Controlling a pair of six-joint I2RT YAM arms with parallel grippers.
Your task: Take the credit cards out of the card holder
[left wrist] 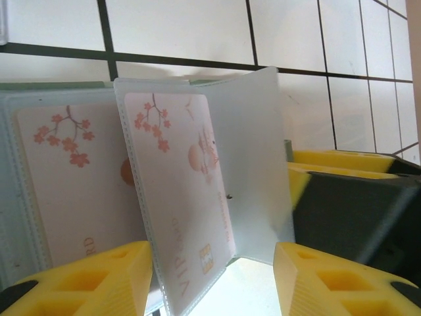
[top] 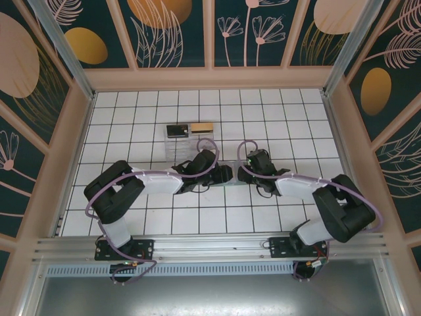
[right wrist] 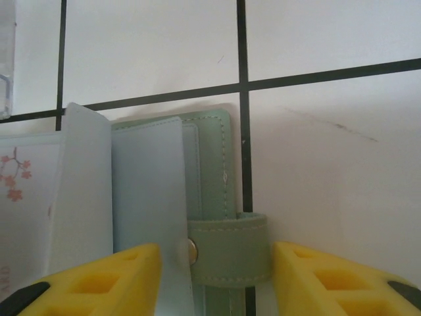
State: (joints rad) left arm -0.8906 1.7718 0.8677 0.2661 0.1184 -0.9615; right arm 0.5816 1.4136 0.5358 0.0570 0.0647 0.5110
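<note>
The card holder [right wrist: 210,151] is a pale green wallet lying open on the white tiles, with clear sleeves inside. One sleeve [left wrist: 253,164] stands upright and holds a pale pink credit card [left wrist: 177,191] printed with blossoms. A second such card [left wrist: 72,184] lies in the flat sleeve to its left. My left gripper [left wrist: 214,276] is open, and the standing sleeve's lower edge sits between its yellow fingers, close to the left one. My right gripper [right wrist: 217,276] is open and straddles the holder's snap strap [right wrist: 230,253]. In the top view both grippers [top: 220,176] [top: 240,171] meet at mid table.
A clear plastic box [top: 191,139] stands just behind the grippers, with a dark card [top: 176,130] and a gold card [top: 202,127] on it. The right gripper's yellow fingers [left wrist: 335,161] sit close at the right of the left wrist view. Wooden walls [top: 77,145] ring the table.
</note>
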